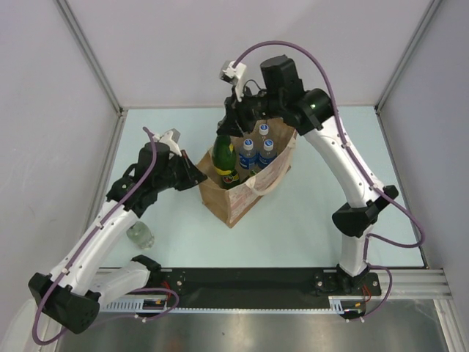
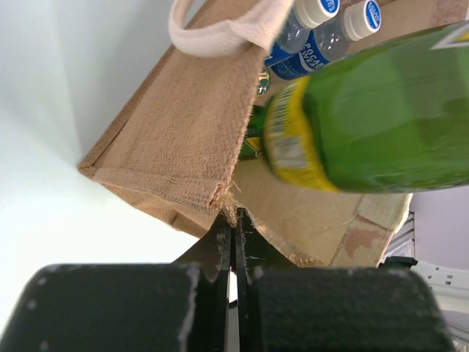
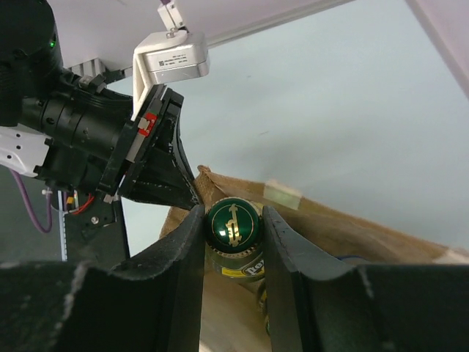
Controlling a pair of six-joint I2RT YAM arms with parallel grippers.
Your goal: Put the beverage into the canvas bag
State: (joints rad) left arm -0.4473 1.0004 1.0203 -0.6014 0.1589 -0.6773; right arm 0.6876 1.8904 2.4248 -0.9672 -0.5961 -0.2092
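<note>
The tan canvas bag (image 1: pixel 236 196) with cream handles stands mid-table. A green glass beverage bottle (image 1: pixel 224 165) hangs over its left part. My right gripper (image 1: pixel 233 123) is shut on the bottle's green cap (image 3: pixel 233 224), one finger on each side, over the bag opening. My left gripper (image 1: pixel 196 176) is shut on the bag's frayed left rim (image 2: pixel 229 204) and holds it. In the left wrist view the green bottle (image 2: pixel 366 125) hangs in the air over the bag (image 2: pixel 183 139) opening.
Three blue-labelled water bottles (image 1: pixel 256 150) with white caps stand in the bag's right part; two of them also show in the left wrist view (image 2: pixel 315 33). A clear bottle (image 1: pixel 141 236) lies on the table near the left arm. White walls enclose the table on three sides.
</note>
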